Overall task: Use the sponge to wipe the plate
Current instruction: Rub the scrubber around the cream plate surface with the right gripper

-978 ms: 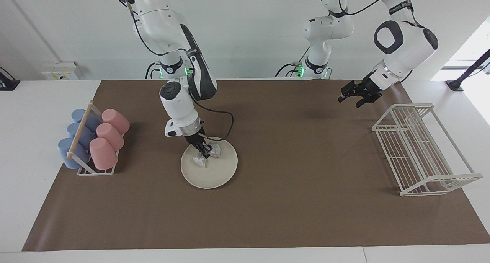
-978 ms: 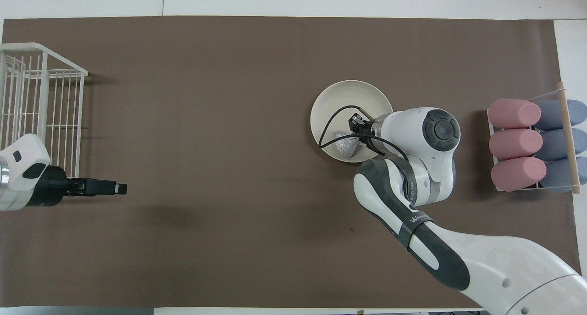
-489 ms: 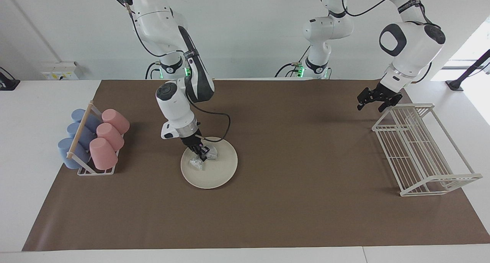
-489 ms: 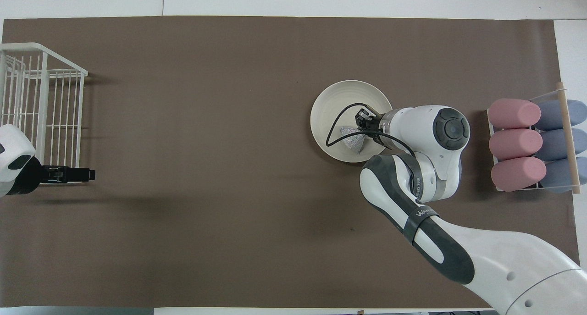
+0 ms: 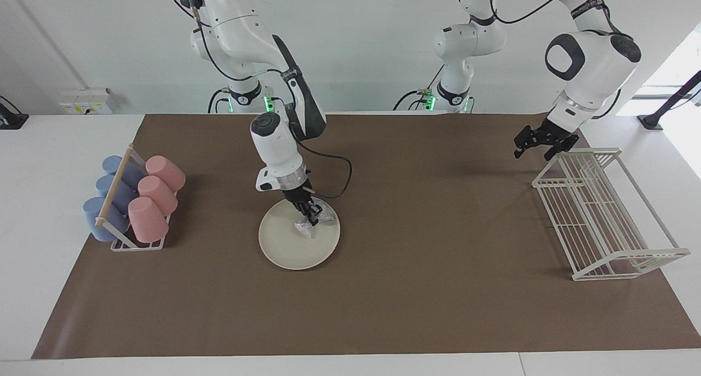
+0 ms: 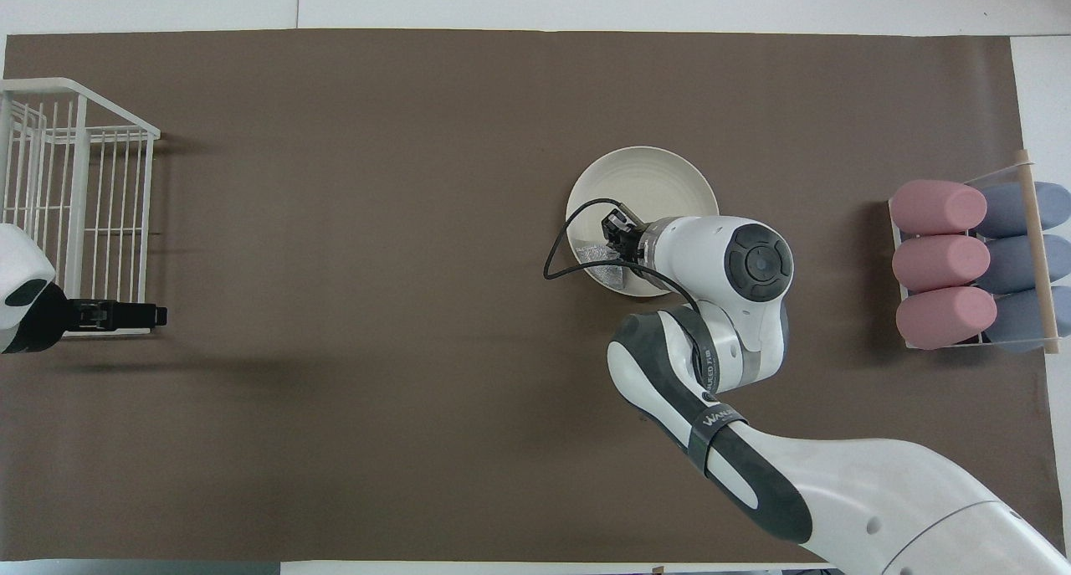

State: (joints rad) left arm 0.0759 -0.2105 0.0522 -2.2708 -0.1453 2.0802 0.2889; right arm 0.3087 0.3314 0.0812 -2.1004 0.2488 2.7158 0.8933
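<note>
The cream-white plate (image 5: 290,248) lies on the brown mat toward the right arm's end; it also shows in the overhead view (image 6: 648,177). My right gripper (image 5: 311,214) is shut on the silvery sponge (image 5: 305,228) and presses it onto the plate, on the part toward the left arm's end and nearer to the robots. In the overhead view the right gripper (image 6: 617,226) partly covers the sponge (image 6: 599,263). My left gripper (image 5: 534,151) waits open and empty in the air beside the white wire rack; it shows in the overhead view (image 6: 159,314) too.
A white wire rack (image 5: 602,212) stands at the left arm's end of the mat (image 6: 75,173). A holder with pink and blue cups (image 5: 137,198) lies at the right arm's end (image 6: 971,265). The right arm's cable loops over the plate's rim.
My right gripper has swept the sponge across the plate, first toward the right arm's end, then back toward the left arm's end. My left gripper drew back beside the wire rack.
</note>
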